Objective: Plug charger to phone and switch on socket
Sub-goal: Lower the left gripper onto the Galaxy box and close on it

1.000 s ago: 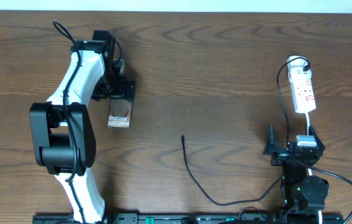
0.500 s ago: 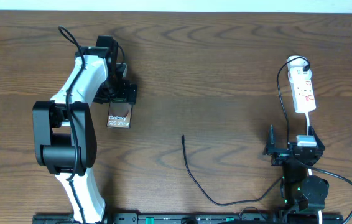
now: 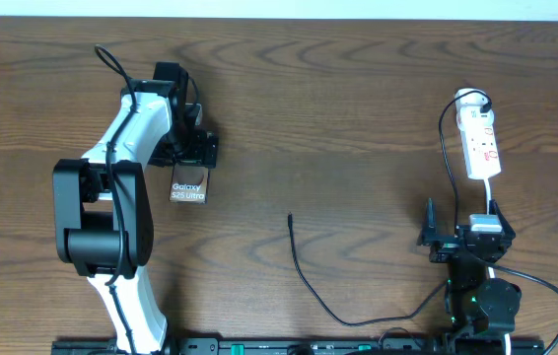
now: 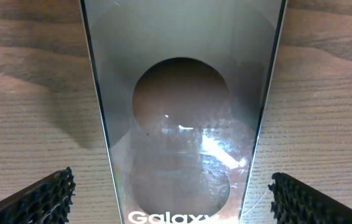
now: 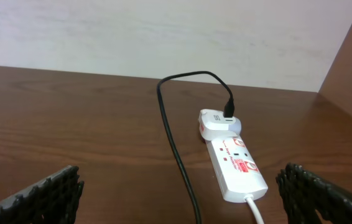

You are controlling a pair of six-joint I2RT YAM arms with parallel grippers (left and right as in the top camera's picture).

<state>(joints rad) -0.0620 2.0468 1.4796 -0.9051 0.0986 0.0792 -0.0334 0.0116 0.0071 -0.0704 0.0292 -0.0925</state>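
Observation:
The phone [image 3: 188, 185], a dark bronze rectangle with white "Galaxy" lettering, lies flat on the table at the left. My left gripper [image 3: 193, 153] is over its far end. In the left wrist view the phone [image 4: 182, 106] fills the middle and the open left gripper [image 4: 176, 202] has one finger on each side of it, not touching. The charger's black cable tip [image 3: 290, 218] lies loose mid-table. The white socket [image 3: 481, 143] lies at the right, also seen in the right wrist view [image 5: 235, 165]. My right gripper [image 3: 461, 237] is open and empty [image 5: 185, 199], short of the socket.
The black charger cable [image 3: 353, 320] curves along the front edge to the right arm's base. The same black cable [image 5: 175, 143] runs from a white adapter [image 5: 216, 121] at the socket's far end. The socket's white cord [image 5: 255, 208] trails toward my right gripper.
My left arm has lowered its gripper slightly over the phone's far end. The right arm, cable and socket have not moved.

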